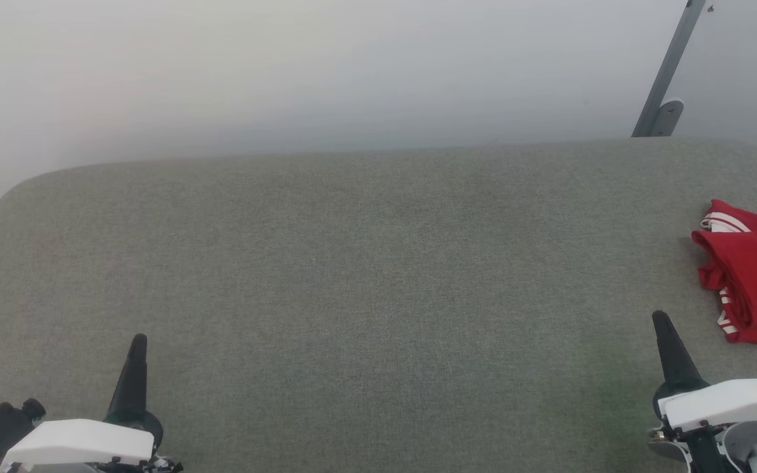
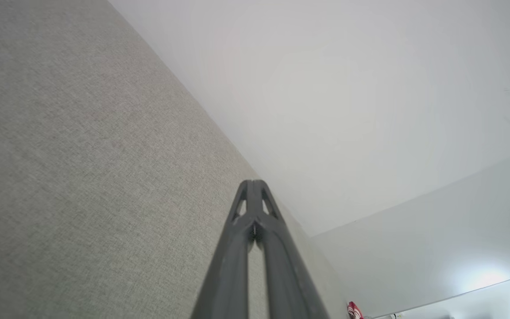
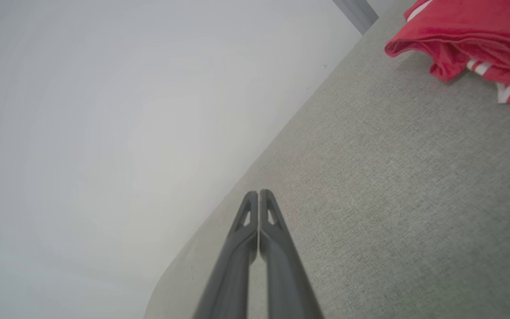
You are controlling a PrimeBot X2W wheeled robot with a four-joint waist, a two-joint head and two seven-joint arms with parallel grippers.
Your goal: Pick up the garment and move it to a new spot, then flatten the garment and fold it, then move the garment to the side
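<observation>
The garment point(image 1: 756, 276) is a red bundle with white-red striped trim, lying loosely folded at the right edge of the grey table point(image 1: 365, 276); part of it runs out of the head view. It also lies at the top right of the right wrist view as the garment point(image 3: 472, 35), and as a small red speck of garment point(image 2: 354, 310) in the left wrist view. My right gripper point(image 1: 662, 320) is shut and empty, a little left of and nearer than the garment. My left gripper point(image 1: 138, 341) is shut and empty near the table's front left.
A grey metal post point(image 1: 671, 72) with a bracket stands against the pale wall behind the table's far right corner. The table has rounded far corners, and its wide fabric top stretches between the two grippers.
</observation>
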